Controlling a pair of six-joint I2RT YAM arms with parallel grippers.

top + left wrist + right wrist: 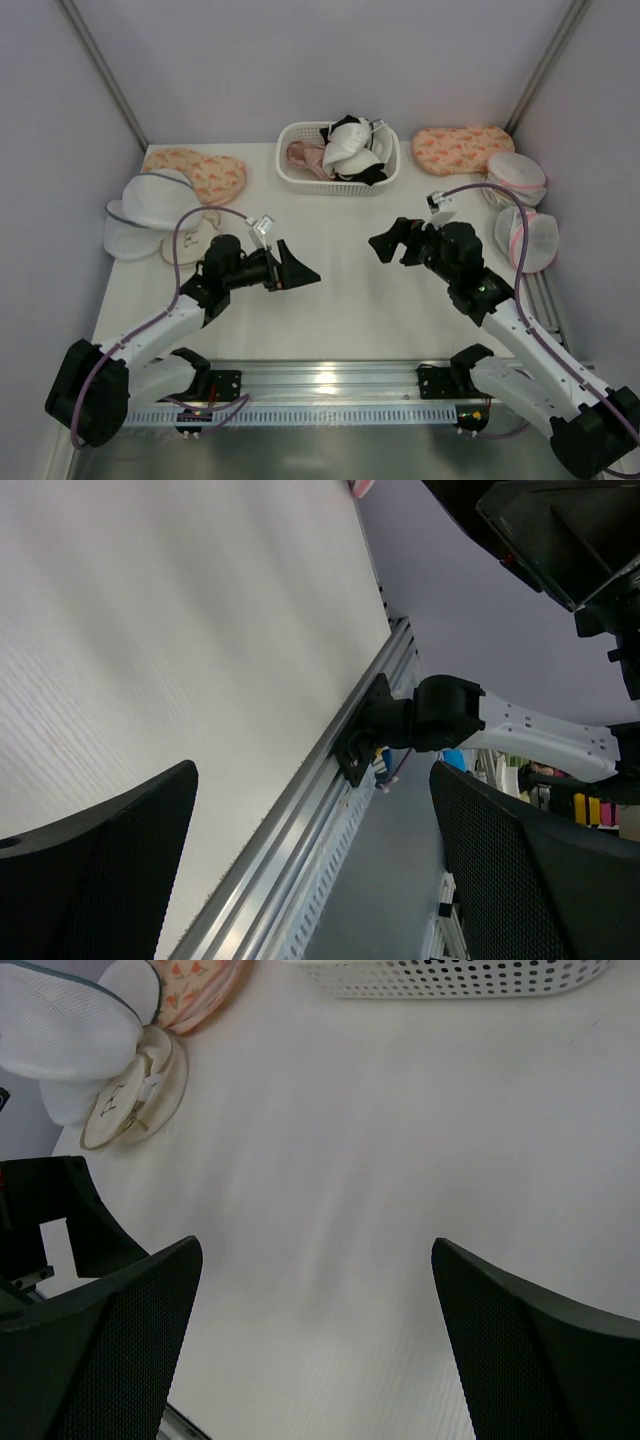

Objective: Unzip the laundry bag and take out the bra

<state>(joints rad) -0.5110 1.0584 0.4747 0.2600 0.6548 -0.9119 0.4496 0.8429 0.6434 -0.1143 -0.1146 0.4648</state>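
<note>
At the right edge of the top view, the laundry bag (530,243) is a round, translucent white mesh dome with a pink rim. The left gripper (297,268) and right gripper (388,243) hover mid-frame, fingers spread and empty.

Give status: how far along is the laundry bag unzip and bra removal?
Done: nothing visible. The laundry bag sits at the right edge of the table, apart from both grippers; its zipper state can't be told. In hand: nothing; the left gripper and right gripper hover open and empty over mid-table. Left: reach the bag, unzip it, pull the bra out.
</note>
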